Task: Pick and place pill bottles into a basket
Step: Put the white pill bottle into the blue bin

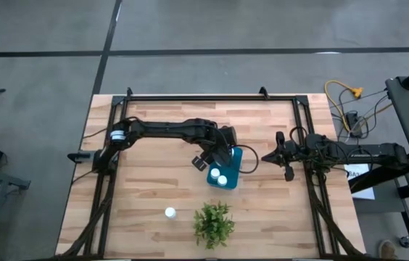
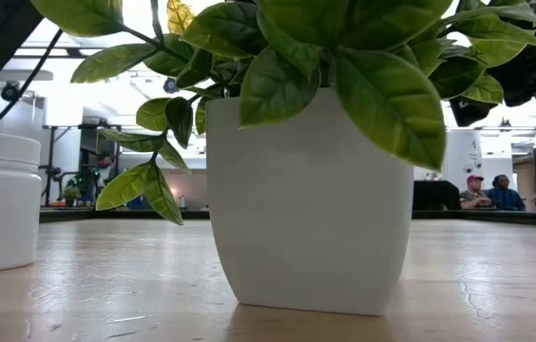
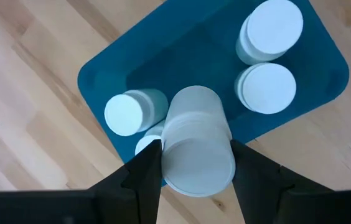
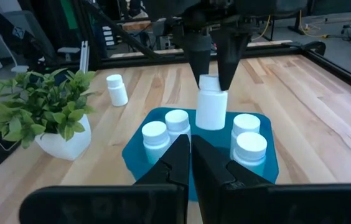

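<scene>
The teal basket [image 1: 233,163] sits mid-table and holds several white pill bottles [image 4: 246,127], all standing upright. My left gripper [image 1: 222,156] hangs over the basket, shut on another pill bottle [image 4: 211,106]. One more pill bottle [image 1: 170,212] stands on its base on the bare table near the front, and it also shows at the left of the low view [image 2: 0,199]. My right gripper [image 1: 268,156] waits shut to the right of the basket, its fingers [image 4: 191,149] empty. My left gripper pinches the bottle's cap end [image 3: 197,171] between its two fingers [image 3: 144,171], one on each side. The fingers come from above, pointing steeply down. The bottle hangs upright below them over the basket's inside [image 4: 203,134], among the standing bottles.
A green plant in a white pot [image 1: 214,223] stands near the front edge, just in front of the basket, and fills the low view [image 2: 311,199]. Dark frame rails [image 1: 204,96] run along the table's far and side edges. Bare wood lies left of the basket.
</scene>
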`<state>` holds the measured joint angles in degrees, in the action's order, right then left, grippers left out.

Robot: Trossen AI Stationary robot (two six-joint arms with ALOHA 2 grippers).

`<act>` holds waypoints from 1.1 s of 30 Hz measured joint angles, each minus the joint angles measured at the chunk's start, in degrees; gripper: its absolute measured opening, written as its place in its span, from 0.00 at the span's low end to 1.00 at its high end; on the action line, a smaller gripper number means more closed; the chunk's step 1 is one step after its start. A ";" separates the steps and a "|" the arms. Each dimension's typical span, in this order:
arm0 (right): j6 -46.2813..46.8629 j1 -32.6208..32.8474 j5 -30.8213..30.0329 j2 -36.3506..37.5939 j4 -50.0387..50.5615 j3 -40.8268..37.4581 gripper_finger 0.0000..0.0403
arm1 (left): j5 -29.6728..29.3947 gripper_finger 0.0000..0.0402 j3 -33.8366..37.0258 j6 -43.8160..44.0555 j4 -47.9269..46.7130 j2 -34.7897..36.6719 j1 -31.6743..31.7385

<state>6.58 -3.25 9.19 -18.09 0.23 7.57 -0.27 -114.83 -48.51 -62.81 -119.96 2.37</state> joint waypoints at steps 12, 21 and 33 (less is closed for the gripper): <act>0.30 0.00 0.00 0.00 -0.02 0.00 0.02 | 0.02 0.36 0.89 0.20 0.03 0.02 0.16; 0.30 0.00 0.00 0.00 -0.02 0.00 0.02 | 0.04 0.36 1.01 0.15 0.93 0.03 0.26; 0.41 0.00 -0.09 -0.15 0.06 0.00 0.02 | 0.61 0.36 -0.59 -3.02 3.39 -3.00 0.24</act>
<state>6.99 -3.25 9.10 -18.24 0.29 7.57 0.34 -115.42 -51.53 -59.41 -122.96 2.61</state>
